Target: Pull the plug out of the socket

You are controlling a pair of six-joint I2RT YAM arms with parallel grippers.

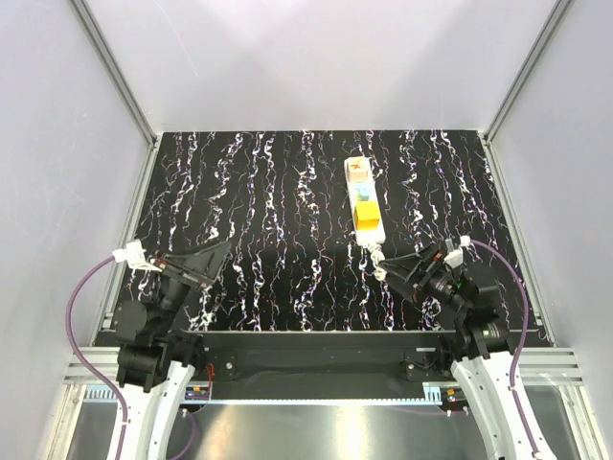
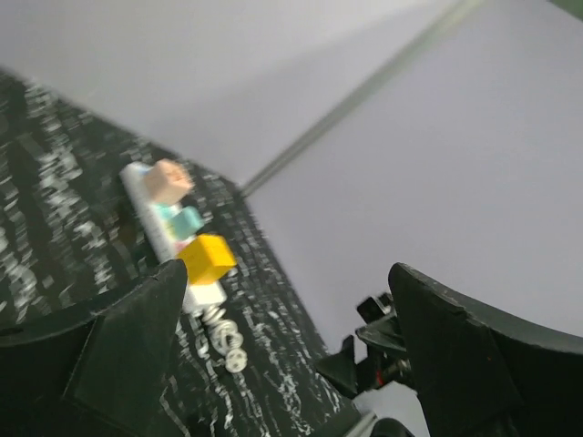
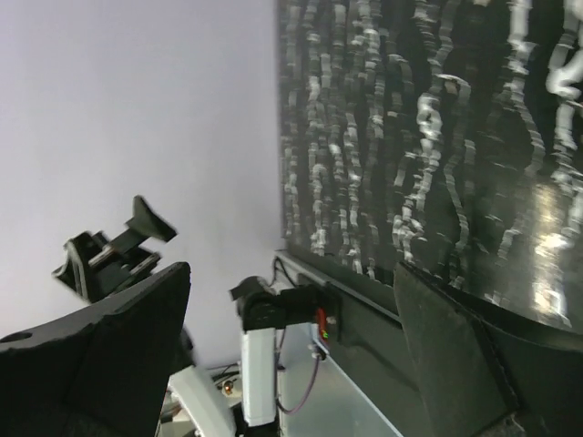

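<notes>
The socket [image 1: 363, 187] is a long white strip lying on the black marbled mat, right of centre, with coloured blocks along its top. A yellow cube-shaped plug [image 1: 365, 214] stands on its near end. The same plug [image 2: 208, 258] shows in the left wrist view on the socket [image 2: 146, 202], with the knotted white cord [image 2: 224, 339] below it. My left gripper [image 1: 218, 263] is open, far to the left of the strip. My right gripper [image 1: 397, 267] is open, just near-right of the cord [image 1: 375, 257]. Neither holds anything.
A pink block [image 2: 169, 179] and a teal block [image 2: 188, 221] sit further along the strip. Grey walls with metal rails [image 1: 120, 86] enclose the mat on three sides. The right wrist view faces the left arm [image 3: 262, 364] and the mat's near edge.
</notes>
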